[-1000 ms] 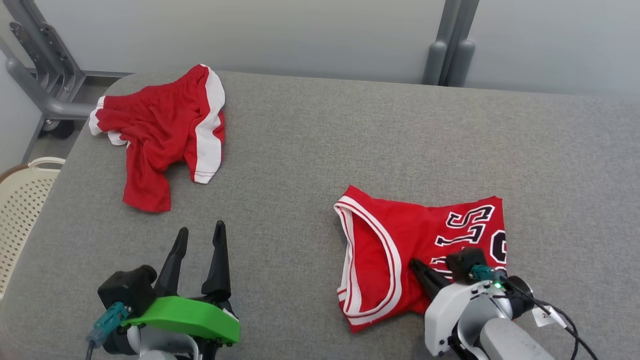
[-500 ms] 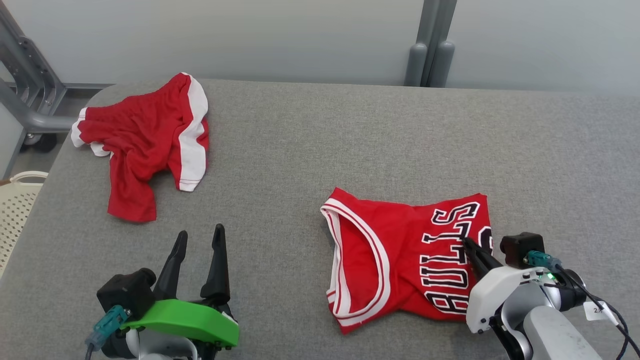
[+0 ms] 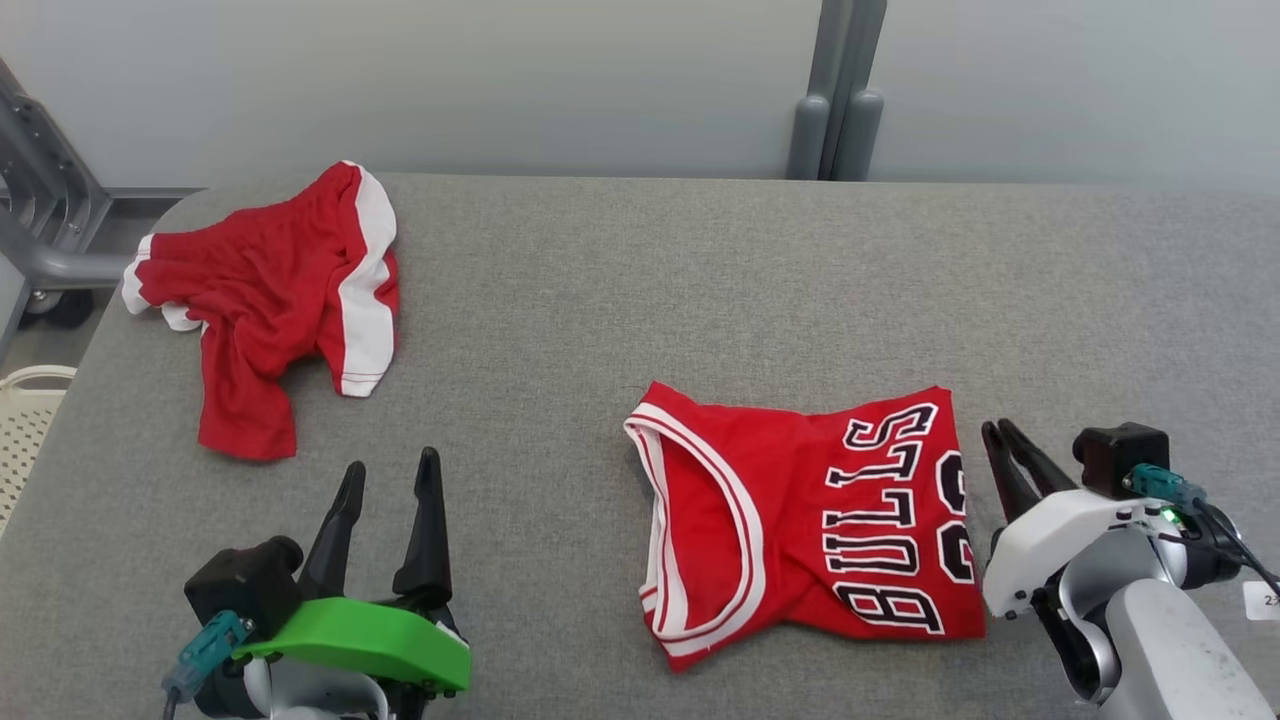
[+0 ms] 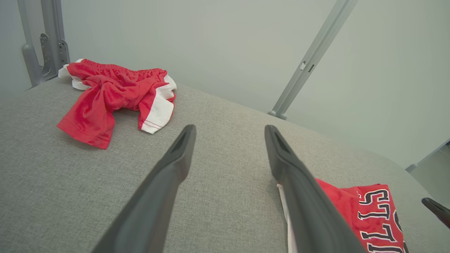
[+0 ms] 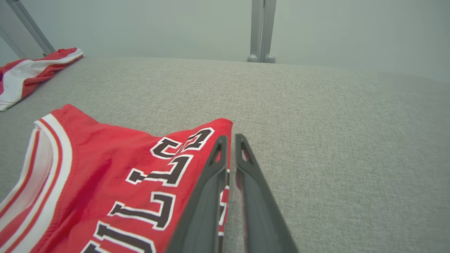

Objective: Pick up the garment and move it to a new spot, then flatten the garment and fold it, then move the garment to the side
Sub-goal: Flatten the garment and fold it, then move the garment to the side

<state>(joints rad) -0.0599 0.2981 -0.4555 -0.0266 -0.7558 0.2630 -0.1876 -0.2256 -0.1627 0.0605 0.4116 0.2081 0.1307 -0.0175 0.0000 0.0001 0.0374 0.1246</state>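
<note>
Folded red jersey (image 3: 800, 520) lying flat on the grey table (image 3: 640, 280), right of centre, its striped neck opening toward the robot's left and its lettering toward the right. Right gripper (image 3: 998, 428) just beside the jersey's right edge, jaws almost together with only a thin slit and nothing between them. Left gripper (image 3: 390, 465) at lower left, jaws wide and empty. Crumpled red shorts (image 3: 270, 300) at the far left corner.

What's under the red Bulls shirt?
The jersey lies folded on the grey padded table. Its top layer hides the layers beneath, so anything under it cannot be seen.
</note>
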